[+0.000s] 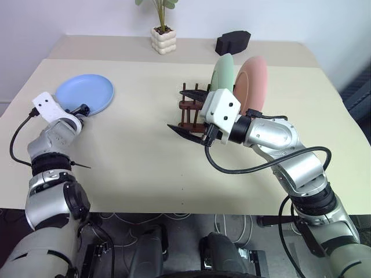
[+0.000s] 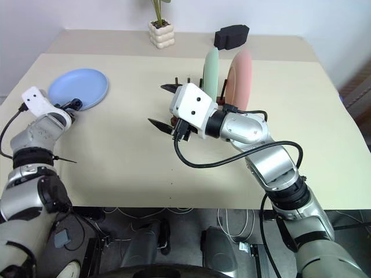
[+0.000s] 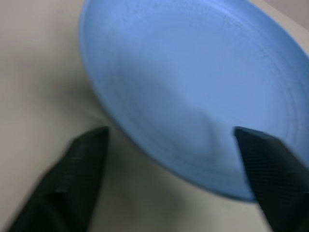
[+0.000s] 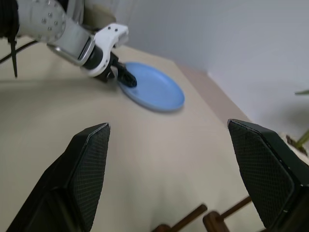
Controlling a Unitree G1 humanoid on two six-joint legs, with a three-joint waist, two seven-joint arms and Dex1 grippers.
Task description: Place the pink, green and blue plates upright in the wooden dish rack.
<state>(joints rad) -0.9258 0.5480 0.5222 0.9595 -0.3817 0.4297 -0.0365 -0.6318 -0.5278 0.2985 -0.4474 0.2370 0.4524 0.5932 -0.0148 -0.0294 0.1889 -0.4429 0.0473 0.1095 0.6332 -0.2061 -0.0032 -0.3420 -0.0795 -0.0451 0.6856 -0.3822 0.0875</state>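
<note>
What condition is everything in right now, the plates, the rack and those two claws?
Blue plate: flat on table, not racked.
Green plate: upright in rack.
Pink plate: upright in rack.
Rack: holds two plates.
Left gripper: open, at blue plate's rim.
Right gripper: open, empty.

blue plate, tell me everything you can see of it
The blue plate is round, shallow, plain light blue and matte. It lies flat on the beige table at the robot's far left, well apart from the wooden rack. The left gripper is at its near rim, black fingers spread to either side of the edge; no grip shows yet.
</note>
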